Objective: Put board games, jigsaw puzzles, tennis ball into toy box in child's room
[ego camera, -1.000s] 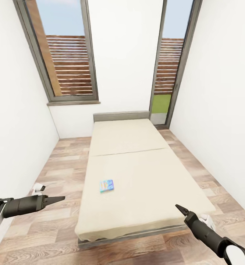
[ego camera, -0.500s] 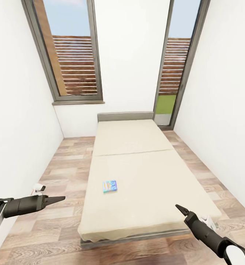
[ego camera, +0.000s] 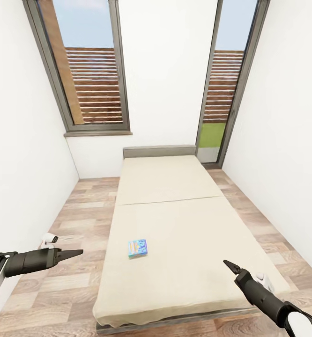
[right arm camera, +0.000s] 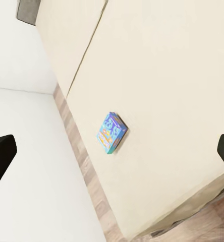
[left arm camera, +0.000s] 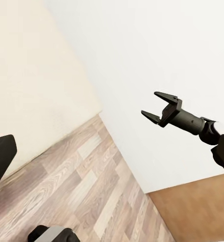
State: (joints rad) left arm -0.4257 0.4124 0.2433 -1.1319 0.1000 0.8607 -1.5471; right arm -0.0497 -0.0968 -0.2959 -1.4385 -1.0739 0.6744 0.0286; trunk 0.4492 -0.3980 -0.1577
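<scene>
1 board game flat on bed, near left edge. Left gripper jaws unclear; right gripper spread, empty.

Matte black tapered forearms (white joint casings), slim two-pronged tool

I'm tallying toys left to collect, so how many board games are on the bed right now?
1: a blue board game lies flat on the bed, near its left edge at the foot end. No second one shows.
</scene>
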